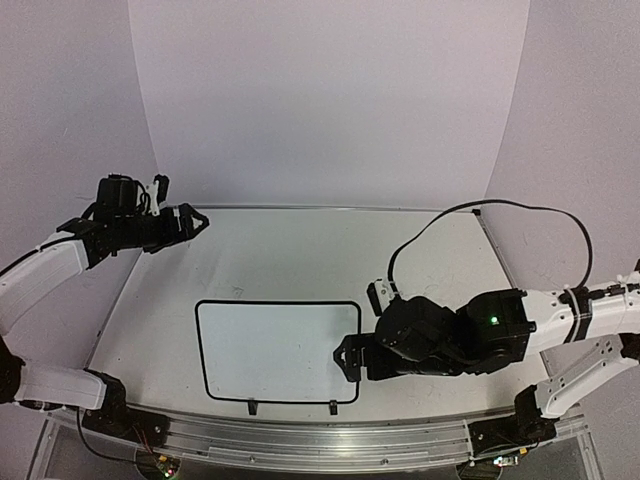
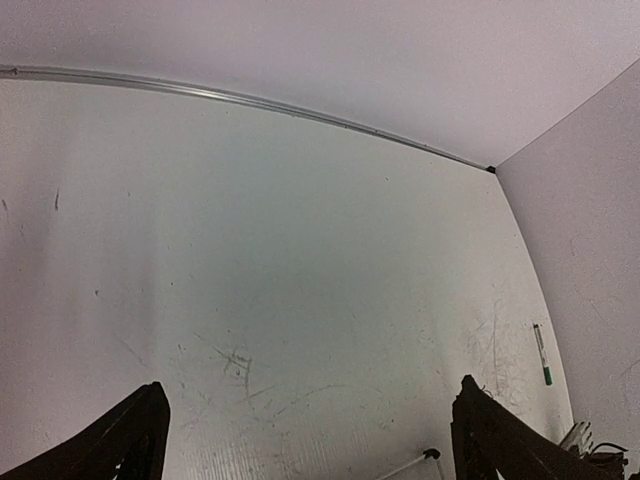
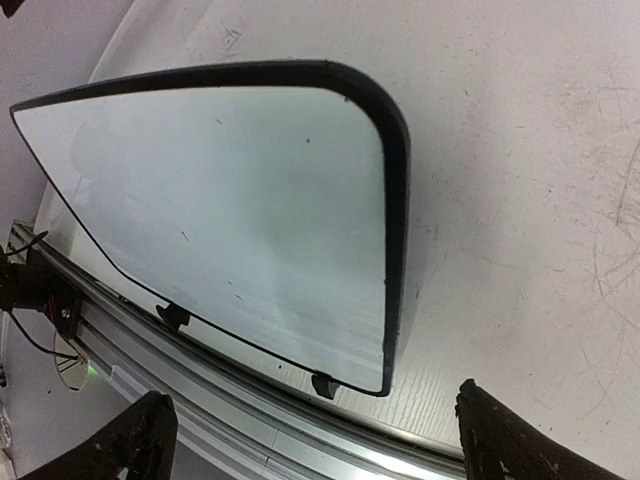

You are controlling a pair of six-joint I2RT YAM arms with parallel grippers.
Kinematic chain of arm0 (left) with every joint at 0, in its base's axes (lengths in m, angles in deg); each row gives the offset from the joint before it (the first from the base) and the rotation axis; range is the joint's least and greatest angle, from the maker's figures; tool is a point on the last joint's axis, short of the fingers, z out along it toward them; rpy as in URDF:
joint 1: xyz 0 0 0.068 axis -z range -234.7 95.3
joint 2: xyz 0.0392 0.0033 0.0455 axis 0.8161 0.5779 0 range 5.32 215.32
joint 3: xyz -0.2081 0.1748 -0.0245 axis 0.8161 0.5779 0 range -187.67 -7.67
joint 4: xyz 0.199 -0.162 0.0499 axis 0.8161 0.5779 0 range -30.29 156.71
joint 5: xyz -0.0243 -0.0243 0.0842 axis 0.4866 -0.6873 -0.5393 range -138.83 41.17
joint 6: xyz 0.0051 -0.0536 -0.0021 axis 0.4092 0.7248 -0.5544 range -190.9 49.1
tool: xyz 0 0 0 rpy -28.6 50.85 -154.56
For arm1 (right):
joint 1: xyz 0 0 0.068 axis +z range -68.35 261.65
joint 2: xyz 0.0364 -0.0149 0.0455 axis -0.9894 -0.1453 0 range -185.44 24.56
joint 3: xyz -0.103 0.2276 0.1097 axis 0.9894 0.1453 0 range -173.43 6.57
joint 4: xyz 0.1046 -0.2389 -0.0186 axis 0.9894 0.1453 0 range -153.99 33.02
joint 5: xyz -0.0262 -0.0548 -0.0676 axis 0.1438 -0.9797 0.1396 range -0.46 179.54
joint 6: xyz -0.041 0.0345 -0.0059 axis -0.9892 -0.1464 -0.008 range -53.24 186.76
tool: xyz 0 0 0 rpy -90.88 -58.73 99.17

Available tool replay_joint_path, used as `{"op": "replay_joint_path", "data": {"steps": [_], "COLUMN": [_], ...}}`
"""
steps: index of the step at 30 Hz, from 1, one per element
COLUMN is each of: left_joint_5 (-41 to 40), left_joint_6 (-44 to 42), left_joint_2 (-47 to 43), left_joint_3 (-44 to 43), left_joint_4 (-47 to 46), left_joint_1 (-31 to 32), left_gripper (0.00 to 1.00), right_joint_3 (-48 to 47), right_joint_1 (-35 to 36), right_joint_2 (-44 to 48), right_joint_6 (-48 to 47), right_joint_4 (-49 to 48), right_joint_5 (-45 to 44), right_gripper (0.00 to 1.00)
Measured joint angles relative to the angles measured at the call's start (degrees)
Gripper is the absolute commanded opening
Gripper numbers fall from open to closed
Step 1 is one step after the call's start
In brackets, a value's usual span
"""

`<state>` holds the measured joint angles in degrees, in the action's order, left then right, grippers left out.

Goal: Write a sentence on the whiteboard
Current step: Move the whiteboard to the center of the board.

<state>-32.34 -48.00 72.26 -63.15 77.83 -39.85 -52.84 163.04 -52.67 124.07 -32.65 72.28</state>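
Observation:
The whiteboard (image 1: 278, 350) lies flat near the table's front edge, white with a thin black border and two black clip feet (image 3: 323, 384) on its near side. No sentence shows on its face, only a few tiny specks. My right gripper (image 1: 346, 360) hovers open at the board's lower right corner. In the right wrist view that gripper (image 3: 310, 445) is empty, with the board (image 3: 220, 200) ahead and to the left. My left gripper (image 1: 198, 221) hangs open and empty over the table's far left corner, well away from the board. A green marker (image 2: 541, 355) lies by the right wall.
An aluminium rail (image 1: 300, 440) runs along the near edge of the table. A black cable (image 1: 470, 208) arcs above the right arm. Purple walls enclose the back and both sides. Grey scribble marks (image 2: 235, 362) stain the tabletop.

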Motion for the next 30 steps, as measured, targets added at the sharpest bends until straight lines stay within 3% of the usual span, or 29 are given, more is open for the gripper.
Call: {"op": "replay_joint_path", "data": {"steps": [5,15,24,30], "left_joint_5": [0.33,-1.34,-1.27,-1.22], "left_joint_6": [2.74,4.68,4.57,4.60], "left_joint_2": [-6.01,-10.40,-10.34,-11.86], "left_joint_3": [6.34,9.50,10.24,11.23], "left_joint_4": [5.73,11.06,11.51,11.83], "left_joint_1": [0.61,1.25,1.73,1.89], "left_gripper": [0.97,0.95,0.96,0.97], "right_joint_3": [2.37,-2.55,-6.08,-7.88], "right_joint_1": [-1.44,3.34,3.64,3.69], "right_joint_2": [0.31,-14.07,-22.00,-25.40], "right_joint_6": [-4.72,3.89,6.72,6.60], "right_joint_4": [-4.38,-1.53,0.45,0.49], "right_joint_5": [1.91,7.05,7.99,8.37], "right_gripper": [0.94,0.81,0.50,0.45]}}
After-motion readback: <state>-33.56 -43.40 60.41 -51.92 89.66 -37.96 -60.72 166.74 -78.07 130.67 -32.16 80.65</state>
